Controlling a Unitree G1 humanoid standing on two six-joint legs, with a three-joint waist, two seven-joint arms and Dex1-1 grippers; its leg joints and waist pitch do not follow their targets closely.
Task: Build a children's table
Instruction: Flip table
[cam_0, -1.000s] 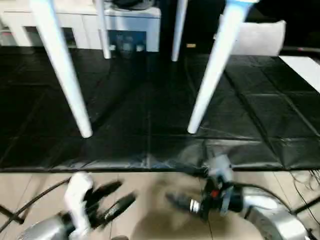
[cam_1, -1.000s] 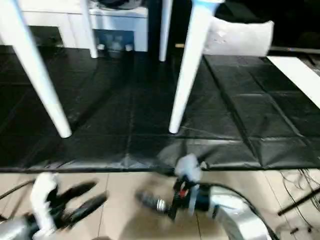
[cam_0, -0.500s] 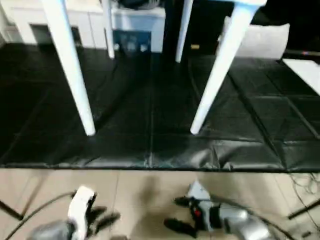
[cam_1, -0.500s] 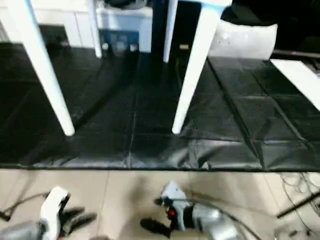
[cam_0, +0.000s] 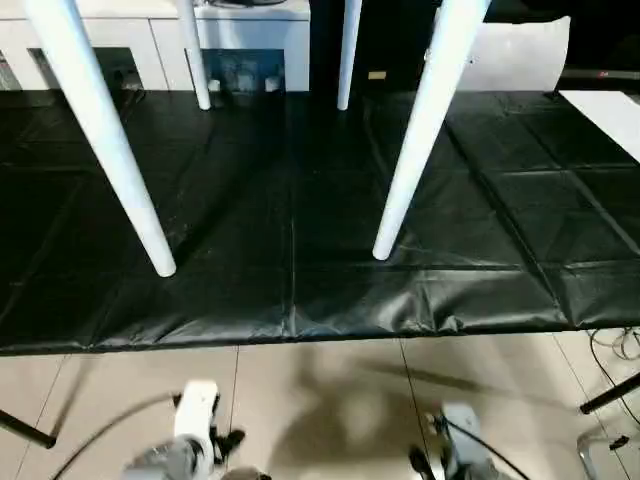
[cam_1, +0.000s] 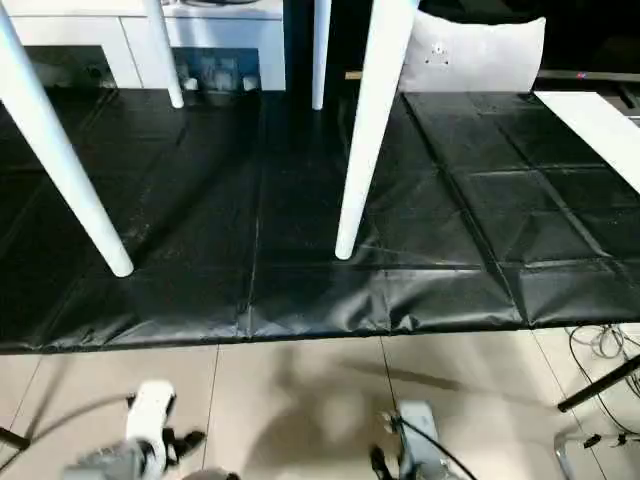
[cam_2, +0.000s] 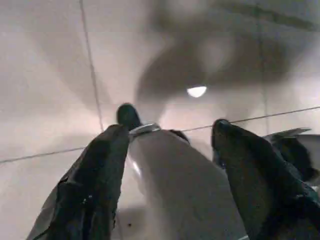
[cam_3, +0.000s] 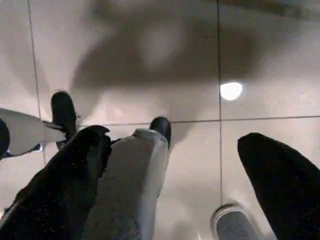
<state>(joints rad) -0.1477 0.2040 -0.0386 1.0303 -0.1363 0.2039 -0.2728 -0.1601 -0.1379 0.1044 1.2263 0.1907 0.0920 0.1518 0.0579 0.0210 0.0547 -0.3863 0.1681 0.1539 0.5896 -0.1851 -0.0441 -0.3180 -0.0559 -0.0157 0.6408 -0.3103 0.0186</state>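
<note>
The children's table stands upright on a black mat (cam_0: 300, 220). Its four white tapered legs are in the eye views: front left leg (cam_0: 100, 140), front right leg (cam_0: 420, 130), and two rear legs (cam_0: 192, 60) (cam_0: 347, 55). The top is out of view above. My left gripper (cam_0: 228, 442) hangs low at the picture's bottom edge over the tiled floor, well in front of the mat. In the left wrist view the left gripper (cam_2: 170, 130) is open, with nothing held. My right gripper (cam_3: 175, 135) is also open and empty, low over the floor (cam_0: 425, 462).
A white cabinet (cam_0: 250, 40) stands behind the mat, with a white cushion (cam_0: 510, 55) to its right. A white board (cam_0: 610, 115) lies at the mat's right edge. Cables (cam_0: 615, 345) and a black stand foot (cam_0: 610, 395) sit on the beige tiles at the right.
Both arms have dropped and pulled back to the bottom edge of the eye views. The table stands as before; the camera has shifted a little.
</note>
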